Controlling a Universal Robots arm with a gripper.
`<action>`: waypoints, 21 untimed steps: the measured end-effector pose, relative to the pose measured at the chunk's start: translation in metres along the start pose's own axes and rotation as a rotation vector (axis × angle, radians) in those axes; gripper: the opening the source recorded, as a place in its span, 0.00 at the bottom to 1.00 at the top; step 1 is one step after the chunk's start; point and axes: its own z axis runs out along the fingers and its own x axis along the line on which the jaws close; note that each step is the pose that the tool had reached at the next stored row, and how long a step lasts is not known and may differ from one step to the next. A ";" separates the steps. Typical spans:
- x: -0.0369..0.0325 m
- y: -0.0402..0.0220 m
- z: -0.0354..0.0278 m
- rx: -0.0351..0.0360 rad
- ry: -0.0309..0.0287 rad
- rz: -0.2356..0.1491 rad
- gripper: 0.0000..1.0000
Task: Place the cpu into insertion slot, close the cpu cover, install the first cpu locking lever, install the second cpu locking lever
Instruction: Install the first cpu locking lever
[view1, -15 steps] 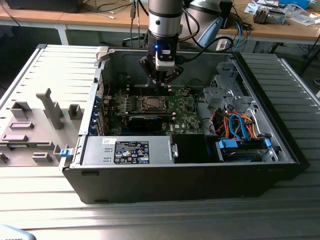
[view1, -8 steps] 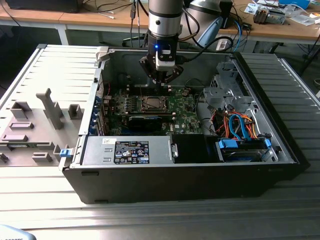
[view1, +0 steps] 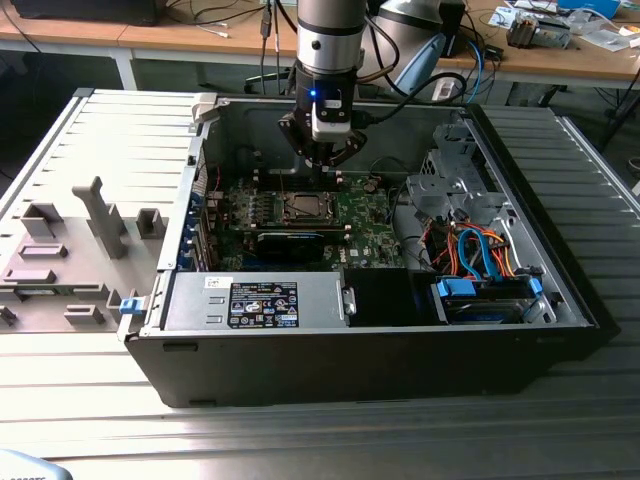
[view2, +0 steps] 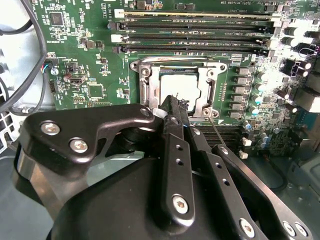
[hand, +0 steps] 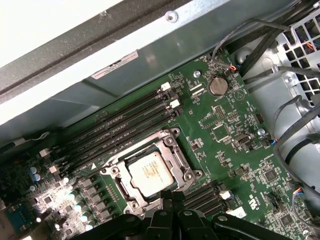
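The cpu (view2: 182, 86) lies flat in the insertion slot (view1: 300, 207) on the green board, its silvery top showing through the window of the cpu cover (view2: 150, 92). The cover lies down over the chip in both wrist views, cpu (hand: 150, 173) inside cover (hand: 176, 159). My gripper (view1: 325, 168) hangs just above the far edge of the socket with its fingers together and nothing seen between them. In the second wrist view the gripper (view2: 171, 102) tips sit over the chip's near edge. A thin metal rod (view2: 218, 132) runs beside the socket.
Rows of long memory slots (hand: 120, 125) flank the socket. A black card (view1: 290, 243) lies in front of it, with a power supply (view1: 255, 300) at the case front. Cables and a drive cage (view1: 480, 255) fill the exterior view's right. Case walls enclose the board.
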 end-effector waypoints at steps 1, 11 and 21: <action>0.0000 0.0000 0.0000 0.0000 0.0000 -0.001 0.11; 0.0000 0.0000 0.0000 -0.0003 -0.0003 -0.008 0.11; 0.0000 0.0000 0.0000 -0.0004 -0.0006 -0.014 0.11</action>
